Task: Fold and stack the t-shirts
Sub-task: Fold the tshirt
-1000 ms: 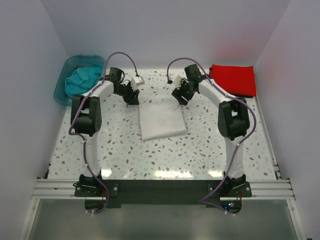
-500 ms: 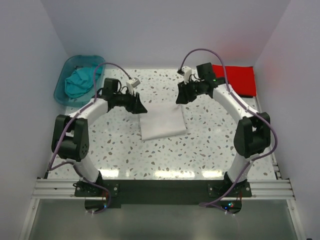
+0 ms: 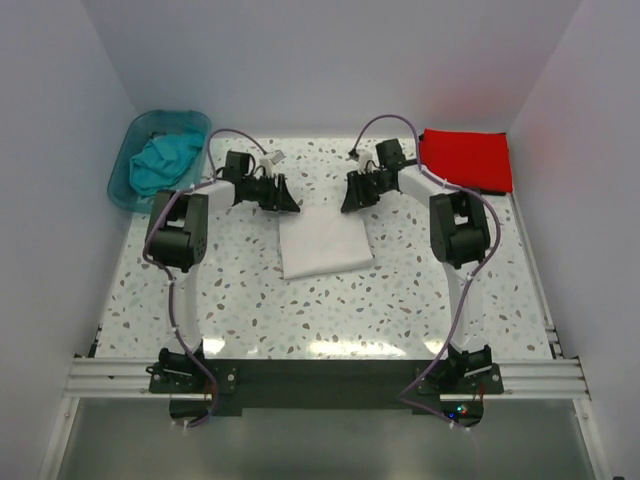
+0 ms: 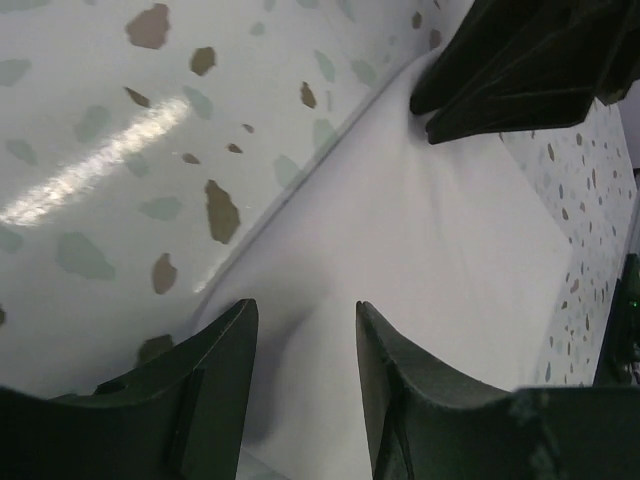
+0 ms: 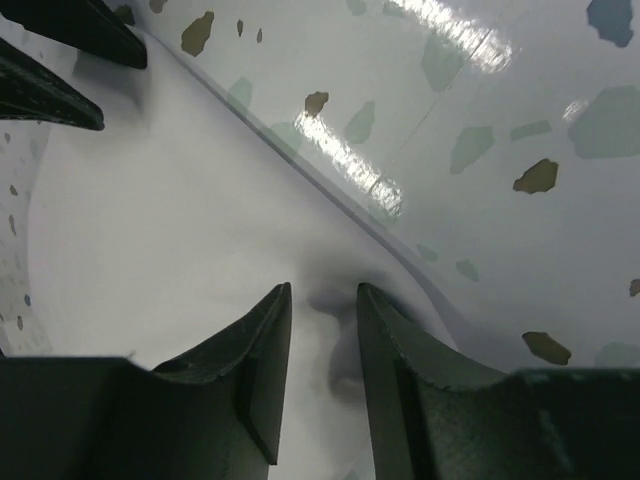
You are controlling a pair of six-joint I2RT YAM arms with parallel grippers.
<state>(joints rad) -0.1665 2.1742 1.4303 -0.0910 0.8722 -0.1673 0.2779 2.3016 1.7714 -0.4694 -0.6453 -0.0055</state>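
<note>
The white t-shirt (image 3: 320,243) lies folded into a rectangle at the table's middle. My left gripper (image 3: 290,205) is down at its far left corner. In the left wrist view the left gripper (image 4: 305,310) is open, its fingers (image 4: 215,390) astride the white t-shirt (image 4: 430,230) near the edge. My right gripper (image 3: 347,203) is at the far right corner. The right wrist view shows the right gripper (image 5: 322,295) open only narrowly, tips on the white t-shirt (image 5: 170,230) with a small pucker between them. The red t-shirt (image 3: 468,160) lies folded at the back right. The teal t-shirt (image 3: 165,160) is crumpled in the tub.
A translucent teal tub (image 3: 122,180) stands at the back left corner. Side walls close in the speckled table (image 3: 330,310) on the left, right and back. The two grippers face each other closely across the shirt's far edge.
Both grippers have come down onto the far corners of the white t-shirt, and the arms' elbows have swung back inward. The right jaws have narrowed.
</note>
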